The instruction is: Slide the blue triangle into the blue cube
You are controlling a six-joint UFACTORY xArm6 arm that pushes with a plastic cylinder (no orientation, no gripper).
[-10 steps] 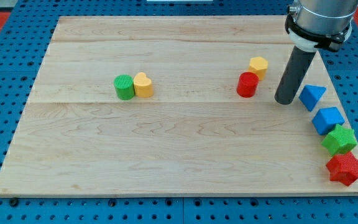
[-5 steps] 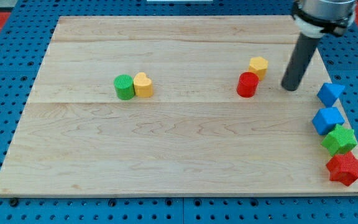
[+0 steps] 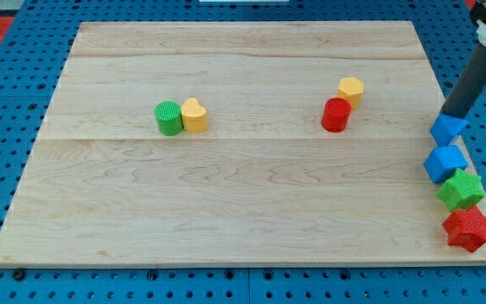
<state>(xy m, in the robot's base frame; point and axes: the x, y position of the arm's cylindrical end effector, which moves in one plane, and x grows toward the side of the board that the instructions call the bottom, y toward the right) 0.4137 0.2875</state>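
The blue triangle (image 3: 449,128) lies at the board's right edge, just above the blue cube (image 3: 444,163), with a small gap between them. My tip (image 3: 452,114) rests at the triangle's upper side, touching or nearly touching it. The dark rod rises up and to the right from there, out of the view's top right corner.
A green star (image 3: 461,189) and a red star (image 3: 467,229) sit below the blue cube along the right edge. A red cylinder (image 3: 336,114) and a yellow block (image 3: 351,89) stand right of centre. A green cylinder (image 3: 168,117) and a yellow heart (image 3: 195,115) stand at left.
The blue triangle has shifted right to the board's edge. My tip has moved from the triangle's left side up and across to its upper side.
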